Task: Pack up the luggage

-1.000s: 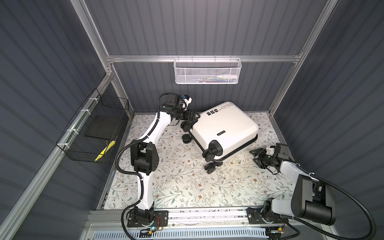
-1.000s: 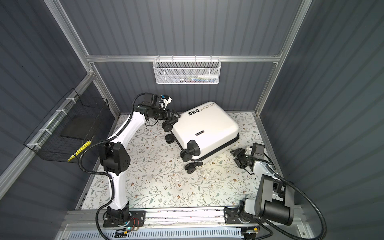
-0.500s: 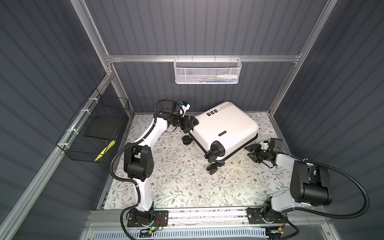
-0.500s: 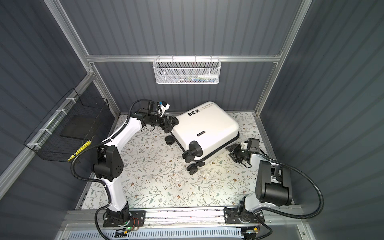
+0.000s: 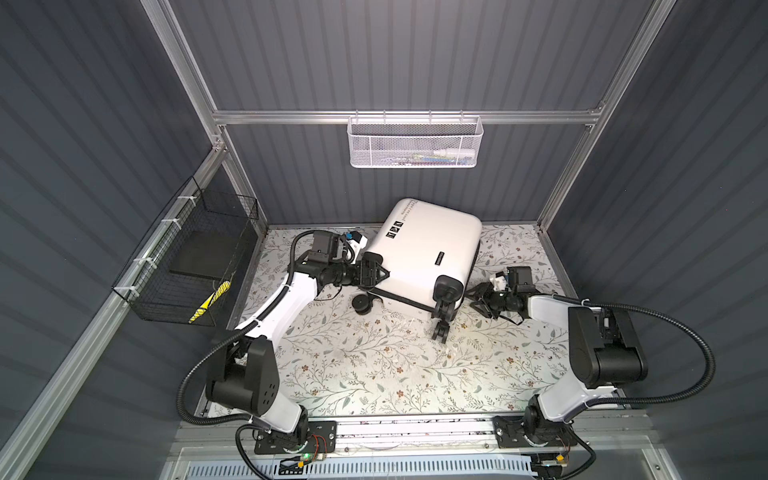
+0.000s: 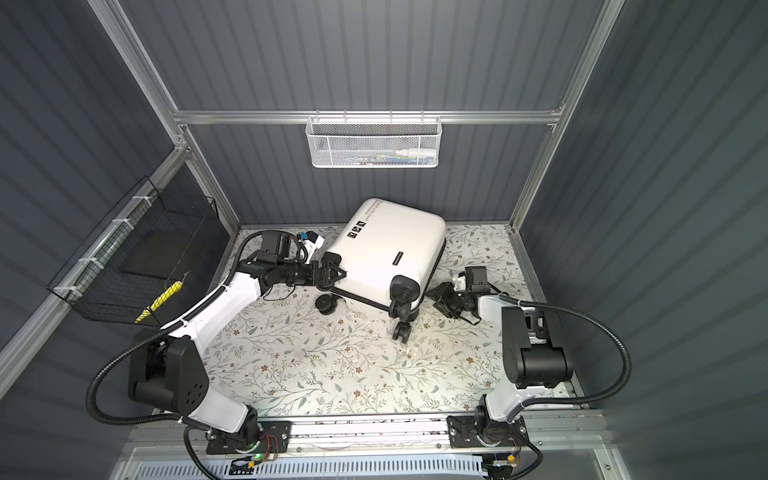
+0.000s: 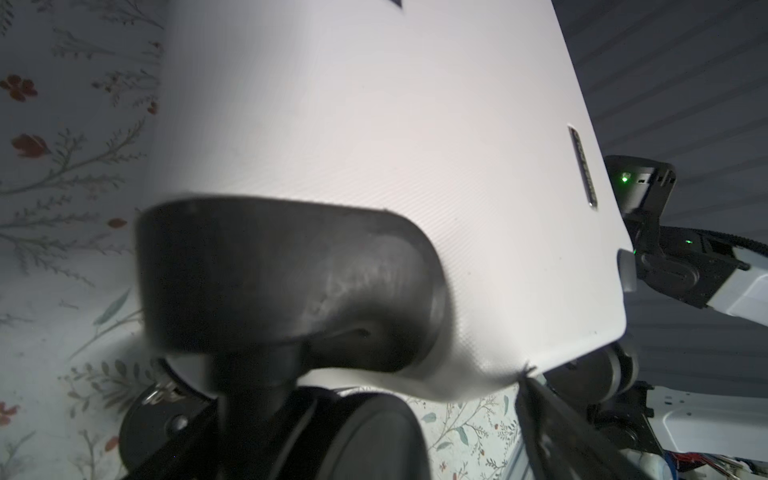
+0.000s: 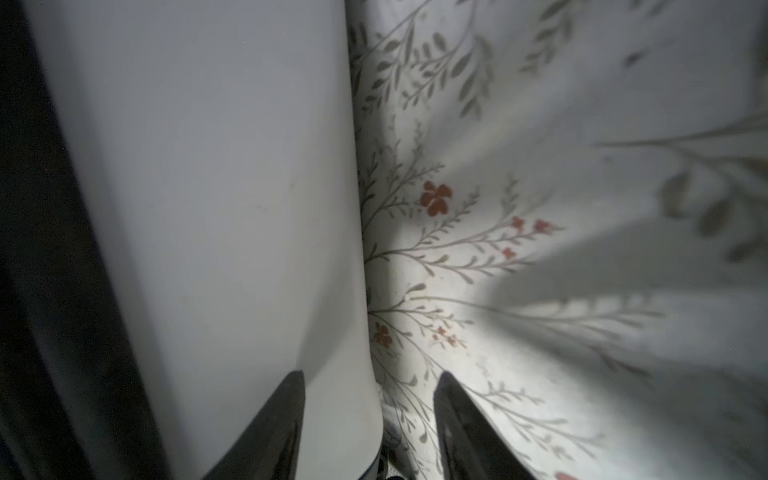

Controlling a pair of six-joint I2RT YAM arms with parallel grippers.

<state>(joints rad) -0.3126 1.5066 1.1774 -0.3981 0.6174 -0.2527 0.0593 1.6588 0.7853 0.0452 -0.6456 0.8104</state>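
The luggage (image 5: 428, 249) (image 6: 390, 249) is a white hard-shell suitcase, closed and lying on the floral cloth. Its black wheels (image 5: 360, 305) point toward the front. My left gripper (image 5: 374, 272) (image 6: 330, 272) is at its left wheel corner. In the left wrist view the black wheel housing (image 7: 270, 274) fills the middle, and a wheel sits between the open fingers of the left gripper (image 7: 365, 419). My right gripper (image 5: 478, 297) (image 6: 444, 297) is at the right front corner. In the right wrist view its fingers (image 8: 286, 415) straddle the shell's edge (image 8: 340, 395), still apart.
A white mesh basket (image 5: 415, 143) holding small items hangs on the back wall. A black wire basket (image 5: 195, 257) hangs on the left wall with a yellow item (image 5: 208, 301) in it. The back wall stands close behind the suitcase.
The suitcase has turned so its wheel end faces the front. My left gripper came down with the wheel corner. My right gripper moved left to the shell's edge, its jaws narrowing.
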